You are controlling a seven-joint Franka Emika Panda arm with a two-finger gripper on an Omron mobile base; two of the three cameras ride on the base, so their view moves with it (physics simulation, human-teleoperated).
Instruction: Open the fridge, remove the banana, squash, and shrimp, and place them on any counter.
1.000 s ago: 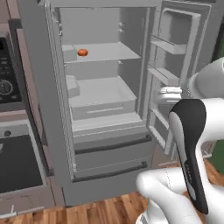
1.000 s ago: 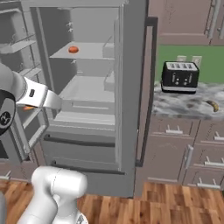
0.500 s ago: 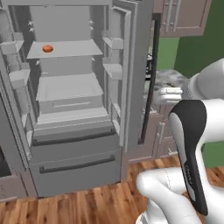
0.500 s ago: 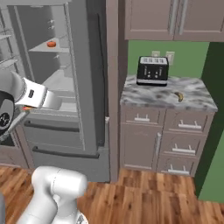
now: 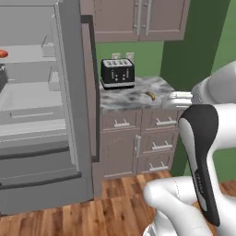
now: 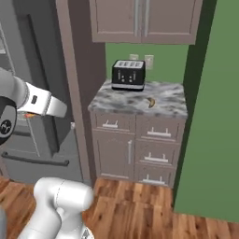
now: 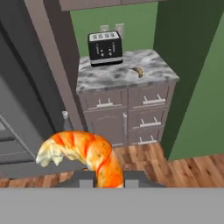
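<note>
Here the gripper [image 7: 104, 178] clamps the shrimp [image 7: 83, 153], seemingly well short of the counter [image 7: 109, 76] edge.

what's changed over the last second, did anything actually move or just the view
Mostly the view: the base turned right, from the open fridge toward the counter. The hand stays shut on the shrimp. Banana and toaster lie on the counter as before.

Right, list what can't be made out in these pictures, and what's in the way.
- Fridge interior: left base view, cut off by the left edge, so the squash can't be found.
- Gripper finger tips: hand view, covered by the shrimp they're shut on.
- Banana on the counter: too small in the right base view to tell its condition.
- Red thing on the top shelf: cut off, can't be identified.
</note>
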